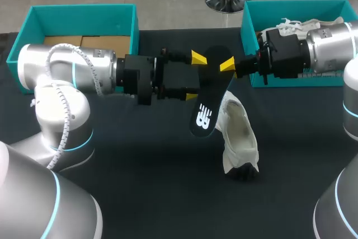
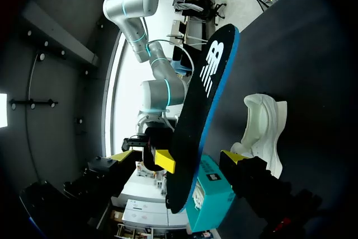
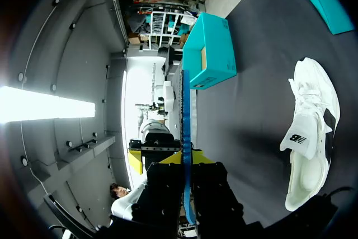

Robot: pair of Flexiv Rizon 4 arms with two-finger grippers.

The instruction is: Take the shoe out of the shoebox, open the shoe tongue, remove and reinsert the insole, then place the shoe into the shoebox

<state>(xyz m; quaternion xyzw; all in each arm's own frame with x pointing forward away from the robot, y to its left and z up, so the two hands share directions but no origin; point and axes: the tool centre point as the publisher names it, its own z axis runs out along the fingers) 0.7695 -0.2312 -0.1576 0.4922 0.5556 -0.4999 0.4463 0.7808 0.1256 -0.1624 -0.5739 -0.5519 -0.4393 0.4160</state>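
Note:
A black insole [image 1: 206, 96] with a blue edge and a white logo hangs tilted above the table, and my right gripper [image 1: 228, 65] is shut on its upper end. In the right wrist view the insole [image 3: 185, 110] shows edge-on, clamped in that gripper [image 3: 186, 159]. My left gripper [image 1: 194, 76] stands wide open with the insole [image 2: 201, 110] between its yellow tips [image 2: 165, 161]; its fingers do not close on it. The white shoe [image 1: 239, 138] [image 2: 262, 124] lies on the dark table under the insole, opening up, also visible beside the left gripper and the right one [image 3: 310, 132].
A teal shoebox [image 1: 78, 10] with cardboard inside stands at the back left. A second teal shoebox [image 1: 296, 5] at the back right holds another white shoe [image 1: 296, 25], partly hidden by my right arm. Bare table lies in front of the shoe.

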